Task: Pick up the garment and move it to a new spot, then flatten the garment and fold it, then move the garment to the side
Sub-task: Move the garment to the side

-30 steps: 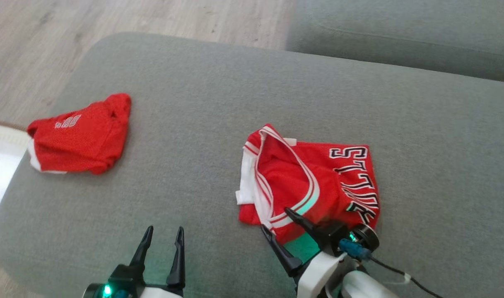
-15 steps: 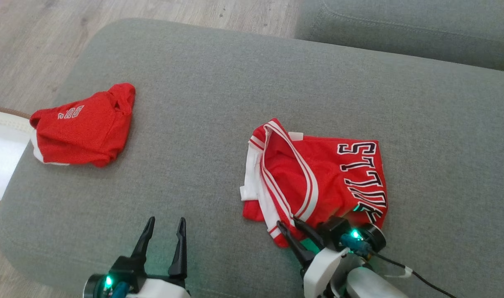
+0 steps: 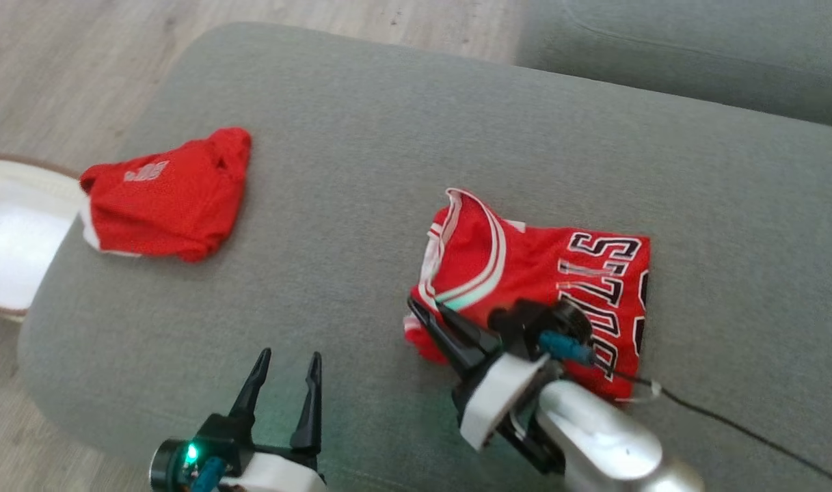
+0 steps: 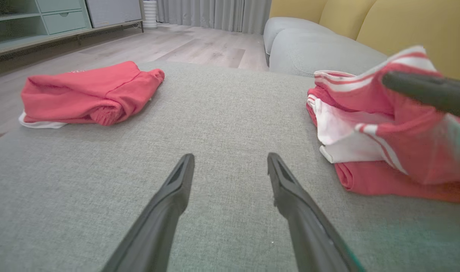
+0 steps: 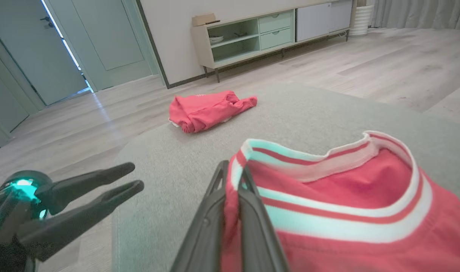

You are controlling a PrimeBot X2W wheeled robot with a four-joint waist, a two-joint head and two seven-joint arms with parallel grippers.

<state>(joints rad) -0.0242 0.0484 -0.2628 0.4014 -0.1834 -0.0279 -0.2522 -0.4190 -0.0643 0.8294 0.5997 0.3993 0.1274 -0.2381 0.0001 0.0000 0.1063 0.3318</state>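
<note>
A red mesh jersey with white-and-red striped trim and black-and-white lettering (image 3: 545,270) lies on a wide grey fabric sofa cushion (image 3: 361,137), right of the cushion's middle and towards its near side. The right gripper (image 3: 426,305) is at the jersey's near-left corner. Its two dark fingers are pressed together on the striped trim (image 5: 309,158), with the cloth pinched between them. In the left wrist view that corner stands raised under one dark finger (image 4: 426,90), while the lower layers rest flat on the cushion. The lettered part lies on the right side of the jersey, touching the cushion.

The left gripper (image 3: 290,354) is near the cushion's near edge, left of the jersey and apart from it. Its fingers are spread wide with nothing between them, over bare grey fabric.

A second red garment with a white hem, loosely folded (image 3: 166,195), sits on the far-left part of the cushion, well apart from the jersey. Past the cushion's left edge is a white basket with a brown rim (image 3: 12,232) on a pale wooden floor (image 3: 67,61).
</note>
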